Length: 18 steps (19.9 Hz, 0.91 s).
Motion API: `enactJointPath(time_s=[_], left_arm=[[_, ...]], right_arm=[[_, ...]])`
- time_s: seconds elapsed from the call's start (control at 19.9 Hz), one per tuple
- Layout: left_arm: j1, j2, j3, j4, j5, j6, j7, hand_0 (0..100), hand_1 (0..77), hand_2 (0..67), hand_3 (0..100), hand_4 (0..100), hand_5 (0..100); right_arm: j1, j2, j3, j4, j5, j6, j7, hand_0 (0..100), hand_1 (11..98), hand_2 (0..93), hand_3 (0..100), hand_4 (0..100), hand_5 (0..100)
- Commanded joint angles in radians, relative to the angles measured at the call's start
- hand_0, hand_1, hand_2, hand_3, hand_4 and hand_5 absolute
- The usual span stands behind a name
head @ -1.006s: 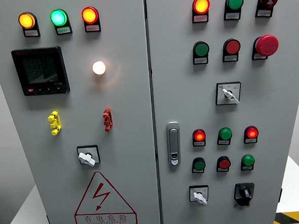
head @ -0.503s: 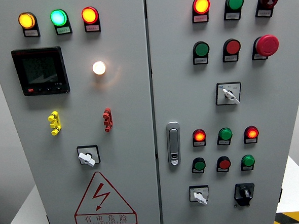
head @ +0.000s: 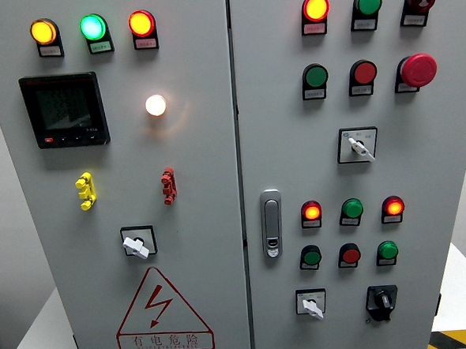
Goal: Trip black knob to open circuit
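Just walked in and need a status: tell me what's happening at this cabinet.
Nothing is being handled yet. Neither robot hand is in view. The head camera faces a grey electrical cabinet with several indicator lamps lit. The black knob sits at the lower right of the right door, untouched, beside a white selector switch.

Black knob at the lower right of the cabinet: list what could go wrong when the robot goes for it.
1. The black knob sits close to a white selector switch on its left; a hand could turn the wrong one.
2. The green pushbutton lies directly above, so a hand coming from above might press it.
3. Neither hand is in view yet, so the whole approach remains unaligned.
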Motion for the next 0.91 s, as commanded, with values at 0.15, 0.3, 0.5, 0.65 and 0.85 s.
enactJointPath(time_s=[0.15,0.3,0.5,0.65,0.85], left_arm=[[0.0,0.0,0.001,-0.001,0.0,0.0,0.0,0,3.3,12.7,21,7,2],[0.0,0.0,0.001,0.0,0.0,0.0,0.0,0,3.3,12.7,21,7,2],[0.0,0.0,0.001,-0.001,0.0,0.0,0.0,0,3.4,12.7,21,7,2],[0.0,0.0,0.001,0.0,0.0,0.0,0.0,0,3.5,12.7,21,7,2],[0.0,0.0,0.001,-0.001,0.0,0.0,0.0,0,3.6,12.7,21,7,2]], right_arm=[[-0.015,0.0044,-0.054,0.37,0.019,-0.01,-0.009,76,35.1,5.7,22,15,27],[-0.06,0.0029,-0.171,0.592,0.118,-0.108,-0.03,75,35.1,5.5,23,17,31],[-0.055,0.0059,-0.277,0.779,0.126,-0.269,-0.053,74,37.5,5.5,28,22,37],[-0.048,0.0121,-0.283,0.888,0.126,-0.277,-0.064,74,39.3,6.0,31,25,42],[-0.005,0.009,-0.283,1.043,0.125,-0.288,-0.136,73,40.9,6.3,33,28,46]])
